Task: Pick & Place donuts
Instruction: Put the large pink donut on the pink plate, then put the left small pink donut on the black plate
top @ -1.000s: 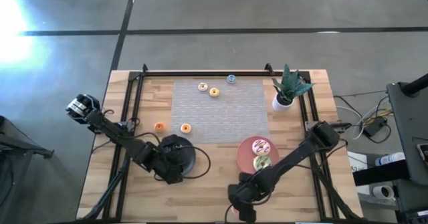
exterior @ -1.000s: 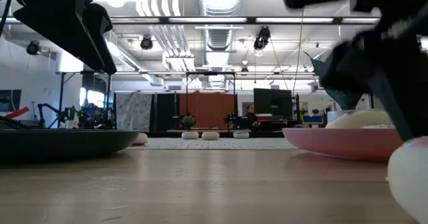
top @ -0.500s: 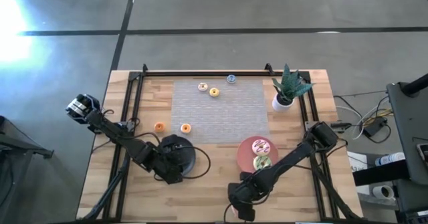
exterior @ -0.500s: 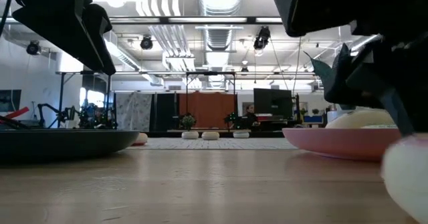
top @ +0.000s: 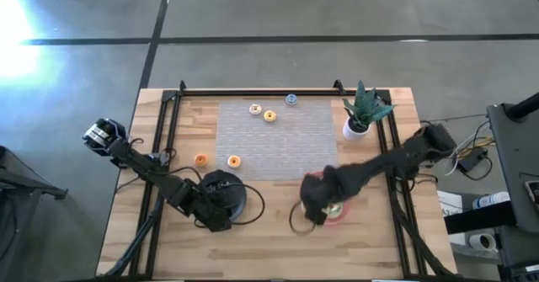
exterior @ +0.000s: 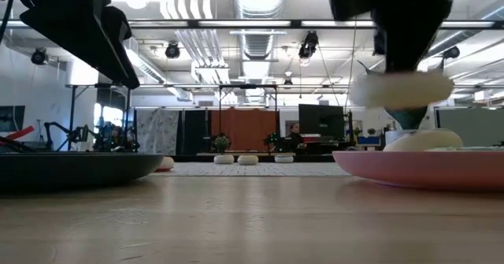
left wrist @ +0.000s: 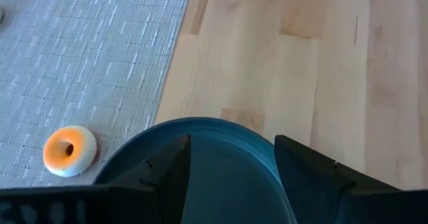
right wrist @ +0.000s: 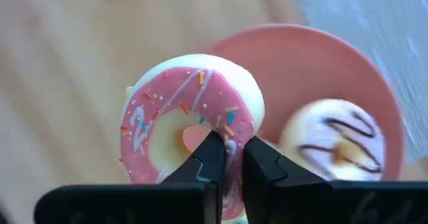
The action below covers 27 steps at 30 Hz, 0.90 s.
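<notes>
Dark and unmoved since the earlier frame, the left gripper [left wrist: 231, 177] is held open over the dark plate [left wrist: 227, 150], an orange donut [left wrist: 69, 150] lying beside it on the mat. The right gripper [right wrist: 227, 164], earlier low at the bench's near edge, has been swung up over the pink plate [right wrist: 334, 70], fingers closed on the sprinkled donut [right wrist: 190, 120], so placing seems imminent.

right end effector [right wrist: 227, 158] clamped, left end effector [left wrist: 231, 164] spread

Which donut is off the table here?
The pink sprinkled donut, clamped in the right pincer above the pink plate; the others lie flat.
</notes>
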### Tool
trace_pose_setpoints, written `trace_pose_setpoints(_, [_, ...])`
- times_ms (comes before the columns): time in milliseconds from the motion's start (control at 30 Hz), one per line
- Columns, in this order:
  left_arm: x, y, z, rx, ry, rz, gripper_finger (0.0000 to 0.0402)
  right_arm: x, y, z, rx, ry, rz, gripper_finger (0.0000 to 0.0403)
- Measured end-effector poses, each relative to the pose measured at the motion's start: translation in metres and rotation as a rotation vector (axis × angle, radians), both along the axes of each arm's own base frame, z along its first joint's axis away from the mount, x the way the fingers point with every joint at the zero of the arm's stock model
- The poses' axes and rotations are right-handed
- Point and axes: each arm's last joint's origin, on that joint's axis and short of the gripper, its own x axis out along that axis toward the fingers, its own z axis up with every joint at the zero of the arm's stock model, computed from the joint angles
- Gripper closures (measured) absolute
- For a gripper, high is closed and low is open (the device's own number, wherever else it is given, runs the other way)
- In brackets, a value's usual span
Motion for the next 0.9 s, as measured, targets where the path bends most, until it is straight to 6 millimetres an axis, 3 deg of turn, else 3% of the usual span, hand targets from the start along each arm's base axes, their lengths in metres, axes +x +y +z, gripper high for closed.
trace_pose_setpoints(67, [0.0,0.0,0.0,-0.004,-0.002,0.006,0.0212,-0.003,-0.015,-0.01,0.057,-0.018,-0.052,0.038])
trace_pose_setpoints(200, [0.0,0.0,0.0,-0.022,-0.006,0.03,0.0212,-0.004,-0.026,-0.03,0.154,-0.067,-0.054,0.0362])
trace_pose_setpoints(400, [-0.001,0.001,-0.001,-0.056,-0.003,0.085,0.0212,-0.019,-0.039,-0.052,0.11,0.047,-0.095,0.0282])
trace_pose_setpoints(633, [-0.001,0.002,0.0,-0.074,-0.009,0.112,0.0212,-0.021,-0.042,-0.03,0.038,-0.042,-0.086,0.0196])
trace_pose_setpoints(767, [-0.005,0.007,0.003,-0.064,0.004,0.12,0.0212,-0.025,-0.046,-0.01,-0.048,-0.073,-0.088,0.0172])
trace_pose_setpoints(900, [-0.012,0.021,0.012,-0.059,0.043,0.196,0.0212,-0.031,-0.049,-0.004,-0.106,-0.029,-0.058,0.0159])
